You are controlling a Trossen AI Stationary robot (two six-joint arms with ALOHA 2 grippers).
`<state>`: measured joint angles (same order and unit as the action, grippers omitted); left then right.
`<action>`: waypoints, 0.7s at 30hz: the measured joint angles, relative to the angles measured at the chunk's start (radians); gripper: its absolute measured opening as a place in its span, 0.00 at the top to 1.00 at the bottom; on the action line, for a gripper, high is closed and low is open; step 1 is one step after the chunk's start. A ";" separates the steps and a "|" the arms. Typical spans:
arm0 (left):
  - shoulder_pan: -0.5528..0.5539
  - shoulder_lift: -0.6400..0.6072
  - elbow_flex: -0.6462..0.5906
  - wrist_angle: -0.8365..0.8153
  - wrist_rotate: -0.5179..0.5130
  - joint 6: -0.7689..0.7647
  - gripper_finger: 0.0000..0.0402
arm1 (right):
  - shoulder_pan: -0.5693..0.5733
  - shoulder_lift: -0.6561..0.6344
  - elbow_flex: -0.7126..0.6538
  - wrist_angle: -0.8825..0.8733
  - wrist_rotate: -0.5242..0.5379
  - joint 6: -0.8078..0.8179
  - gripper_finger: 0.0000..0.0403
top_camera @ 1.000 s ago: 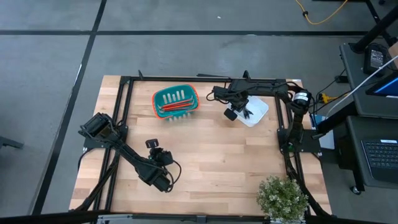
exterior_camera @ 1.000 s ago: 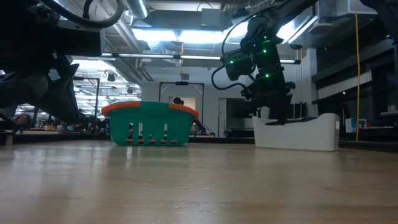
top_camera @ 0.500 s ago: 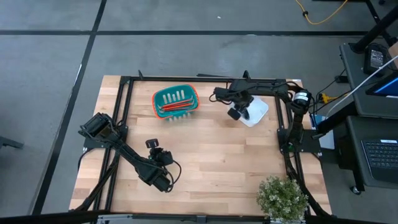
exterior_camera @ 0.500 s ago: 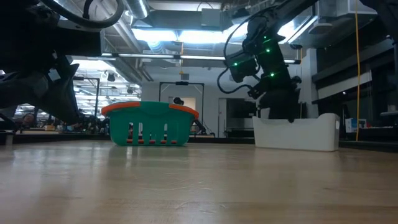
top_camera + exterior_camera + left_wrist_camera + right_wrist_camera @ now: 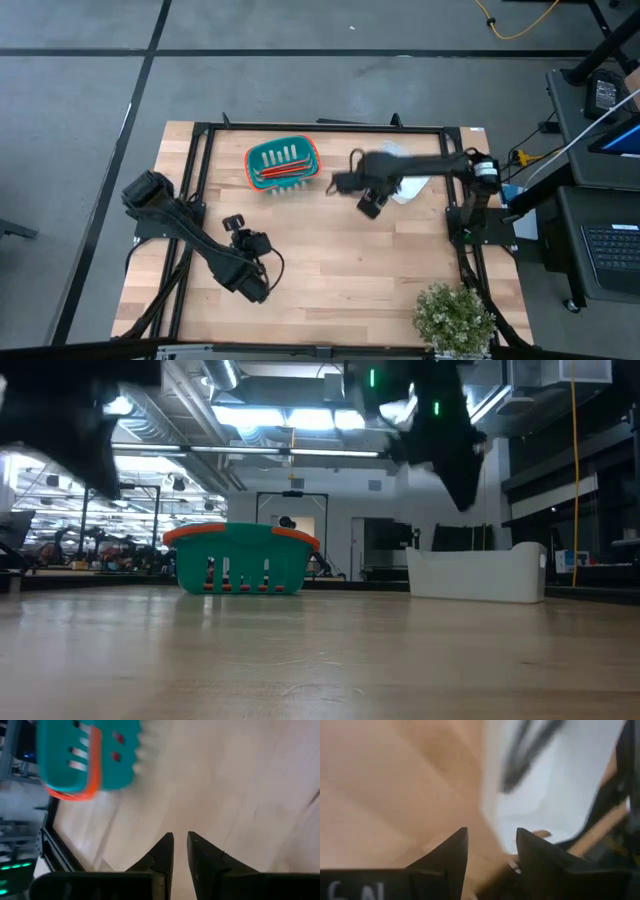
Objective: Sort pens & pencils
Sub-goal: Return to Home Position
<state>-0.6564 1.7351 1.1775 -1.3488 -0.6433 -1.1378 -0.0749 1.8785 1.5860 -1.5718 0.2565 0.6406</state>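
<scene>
In the high view the pencils [image 5: 282, 171] lie as red-orange sticks inside the teal basket [image 5: 258, 158], upper centre-left of the frame. The right gripper [image 5: 370, 205] hangs just right of centre, between the basket and the white bin [image 5: 418, 186]. The left gripper [image 5: 234, 222] sits lower left over the table [image 5: 340, 270], well apart from the basket.

In the low view the basket stands left of centre and the bin right of centre, with the right arm [image 5: 450, 450] a dark blur at the top.

In the left wrist view the fingers [image 5: 160, 857] are almost together and hold nothing, with the basket at upper left.

In the right wrist view the fingers stand apart and empty, and the pens [image 5: 527, 755] show as dark streaks in the bin, upper right
</scene>
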 joint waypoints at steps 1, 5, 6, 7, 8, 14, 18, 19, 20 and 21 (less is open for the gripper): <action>-0.004 -0.027 0.016 -0.024 -0.018 -0.019 0.88 | 0.044 -0.007 0.022 0.004 0.008 0.011 0.58; -0.029 -0.141 0.086 -0.080 -0.123 -0.061 0.88 | 0.222 -0.042 0.124 0.004 0.115 0.059 0.58; -0.037 -0.171 0.103 -0.090 -0.140 -0.062 0.88 | 0.265 -0.058 0.146 0.001 0.146 0.066 0.58; -0.046 -0.198 0.118 -0.100 -0.156 -0.064 0.88 | 0.310 -0.077 0.168 0.001 0.179 0.084 0.58; -0.061 -0.228 0.132 -0.107 -0.172 -0.066 0.88 | 0.351 -0.102 0.184 0.003 0.203 0.092 0.58; -0.156 -0.398 0.154 -0.165 -0.302 -0.119 0.88 | 0.620 -0.295 0.215 -0.001 0.370 0.237 0.61; -0.227 -0.487 0.154 -0.210 -0.376 -0.186 0.88 | 0.809 -0.437 0.196 -0.001 0.507 0.336 0.66; -0.242 -0.504 0.154 -0.222 -0.386 -0.194 0.88 | 0.854 -0.469 0.187 -0.001 0.534 0.353 0.68; -0.256 -0.518 0.154 -0.224 -0.392 -0.196 0.88 | 0.897 -0.502 0.175 0.002 0.549 0.359 0.69; -0.265 -0.528 0.154 -0.224 -0.401 -0.195 0.88 | 0.940 -0.534 0.158 0.002 0.561 0.372 0.71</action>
<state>-0.9216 1.2074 1.3319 -1.5726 -1.0443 -1.3332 0.8648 1.3441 1.7436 -1.5702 0.8171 1.0128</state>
